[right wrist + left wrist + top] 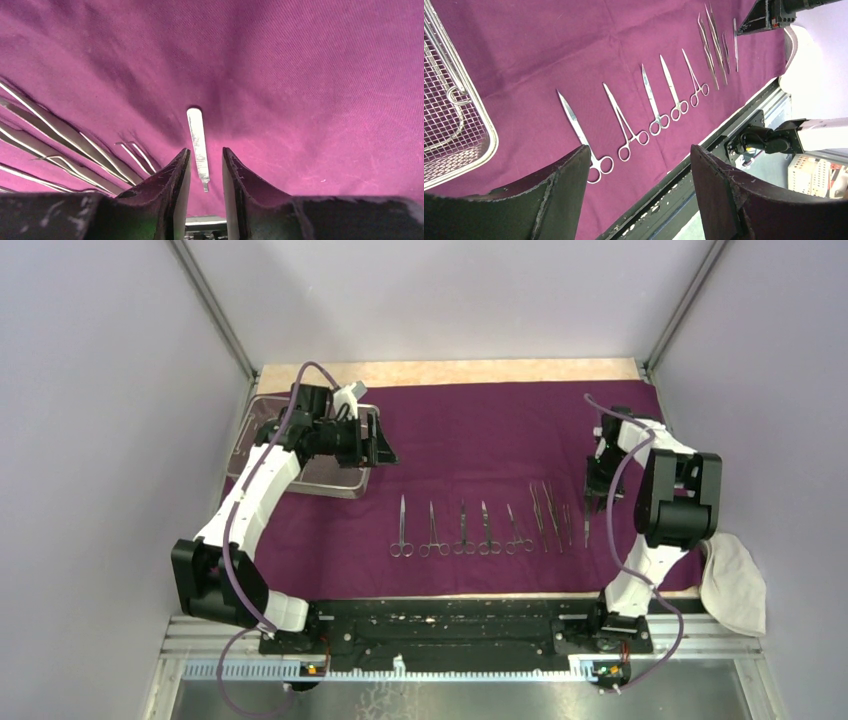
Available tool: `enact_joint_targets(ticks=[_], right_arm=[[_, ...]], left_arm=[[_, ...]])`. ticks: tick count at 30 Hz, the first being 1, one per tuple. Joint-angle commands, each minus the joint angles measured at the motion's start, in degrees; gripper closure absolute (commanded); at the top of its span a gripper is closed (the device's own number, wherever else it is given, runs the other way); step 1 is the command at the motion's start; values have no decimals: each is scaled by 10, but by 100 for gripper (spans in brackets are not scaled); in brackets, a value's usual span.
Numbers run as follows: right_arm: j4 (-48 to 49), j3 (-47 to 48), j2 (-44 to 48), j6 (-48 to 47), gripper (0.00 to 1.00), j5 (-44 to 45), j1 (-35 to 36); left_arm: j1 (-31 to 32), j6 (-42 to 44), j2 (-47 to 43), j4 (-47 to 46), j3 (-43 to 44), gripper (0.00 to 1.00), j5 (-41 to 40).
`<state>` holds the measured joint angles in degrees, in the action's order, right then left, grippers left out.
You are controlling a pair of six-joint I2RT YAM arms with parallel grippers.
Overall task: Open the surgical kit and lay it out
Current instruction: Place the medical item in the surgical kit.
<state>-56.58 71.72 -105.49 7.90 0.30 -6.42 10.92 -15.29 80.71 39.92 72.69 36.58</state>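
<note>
The dark purple cloth wrap [470, 435] lies spread flat over the table. The wire-mesh tray [335, 480] sits at its back left corner, and its rim [488, 132] shows in the left wrist view. Several steel scissor-like instruments [463, 530] and tweezers [548, 512] lie in a row near the front edge. My right gripper [592, 502] is nearly closed, low over the row's right end. A slim flat steel instrument [197, 142] lies on the cloth between its fingertips, untouched. My left gripper [378, 440] hangs open and empty by the tray's right edge, above the scissors [574, 122].
A crumpled white cloth [735, 580] lies off the wrap's front right corner. A black base rail [450, 620] runs along the near edge, and plain walls close in both sides. Bare purple cloth stretches behind the instrument row.
</note>
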Motion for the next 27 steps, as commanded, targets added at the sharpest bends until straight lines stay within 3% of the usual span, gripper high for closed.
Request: enact_joint_targets(ticks=[1,9,19,27], right_arm=[[19,29,-24,-45,71,-32,-11],[38,4,-26,-56,73,-12,-11],[43,-13,-16,-76,87,-10,-11],[49,-3,-1,-108,91,-18,-10]], left_arm=[[-4,2,-25,0,-4,21,7],[-10,-3,-30,5,-8,21,8],[-12,-5,-31,6,-8,21,16],[-13,-8,-29,-1,-11,20,30]])
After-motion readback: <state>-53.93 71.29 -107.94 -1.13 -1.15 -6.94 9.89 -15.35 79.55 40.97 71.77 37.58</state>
